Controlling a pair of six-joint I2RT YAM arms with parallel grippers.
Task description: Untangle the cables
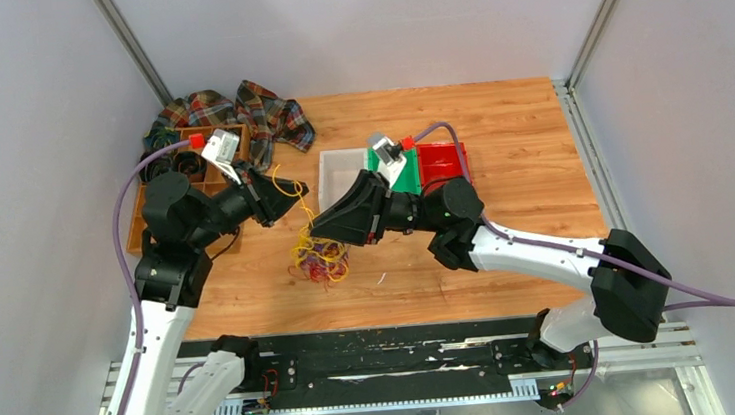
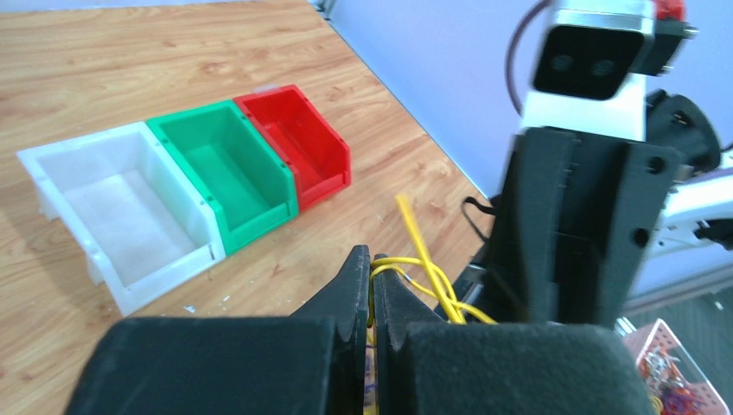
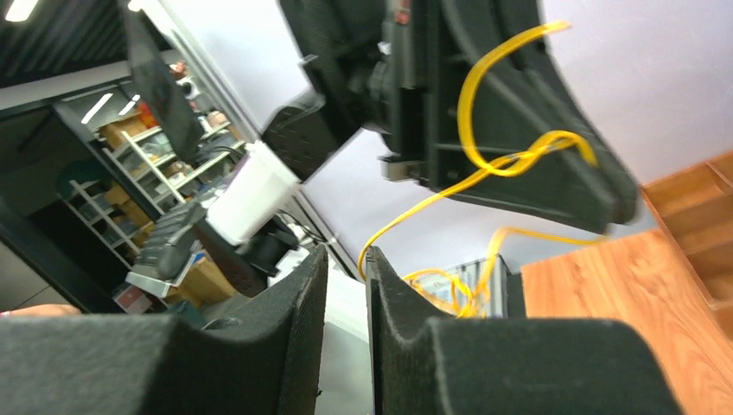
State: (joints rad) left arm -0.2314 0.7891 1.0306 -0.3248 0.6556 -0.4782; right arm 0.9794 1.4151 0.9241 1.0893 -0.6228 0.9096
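Left gripper [image 2: 370,259]: up-left of the heap of cables [image 1: 320,260], fingers pinched shut on one yellow cable [image 2: 430,264]. The strand's long axis runs from your pinch down into the heap. Right gripper [image 3: 344,255]: just above-right of the heap and nearer to it. Its jaws stand a narrow slot apart, with the strand at the slot mouth; by my read it's not clamped yet.
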